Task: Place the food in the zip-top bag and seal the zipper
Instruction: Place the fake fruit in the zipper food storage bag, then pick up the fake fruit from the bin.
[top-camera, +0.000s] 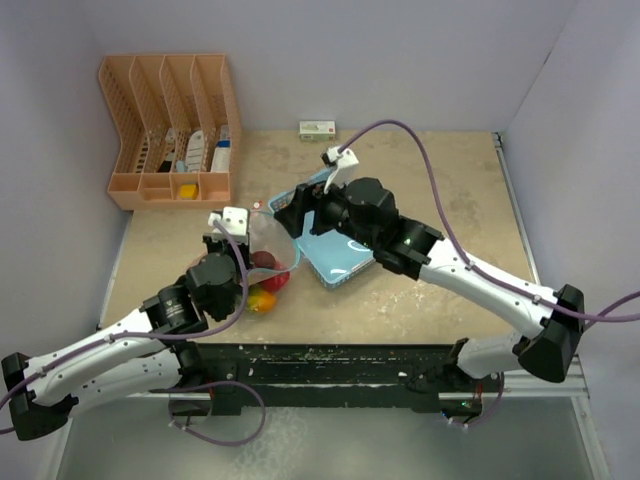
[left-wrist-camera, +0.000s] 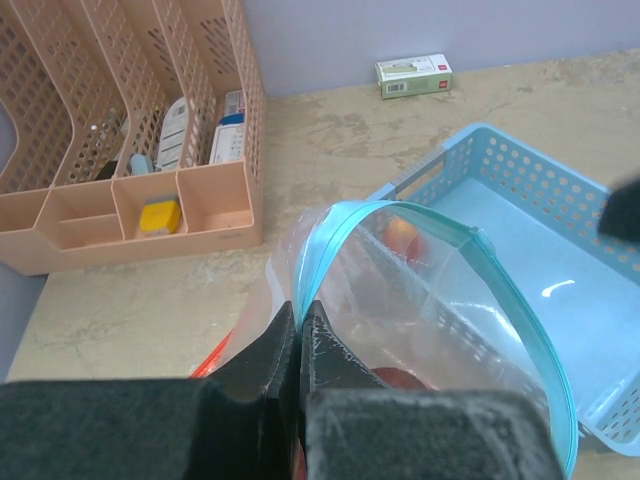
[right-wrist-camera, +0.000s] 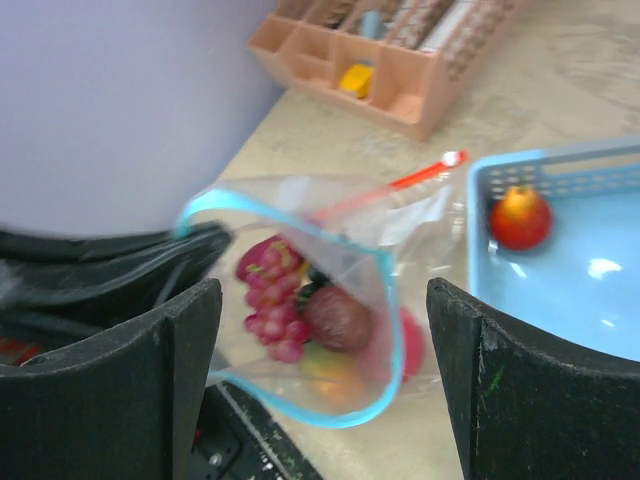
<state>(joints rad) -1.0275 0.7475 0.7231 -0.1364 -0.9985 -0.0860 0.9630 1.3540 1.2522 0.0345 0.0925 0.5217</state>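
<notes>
Most of the food (right-wrist-camera: 300, 305) (grapes (right-wrist-camera: 268, 290), sweet potato (right-wrist-camera: 337, 318)) sits in the zip-top bag (left-wrist-camera: 440, 295), its mouth pinched open by our left gripper (left-wrist-camera: 300, 335), our right gripper (right-wrist-camera: 320, 290) gaping empty above, so we judge filling nearly done: next, fetch the red fruit (right-wrist-camera: 520, 217) from the blue basket (right-wrist-camera: 600, 330).

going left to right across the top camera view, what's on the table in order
rack → bag → basket
</notes>
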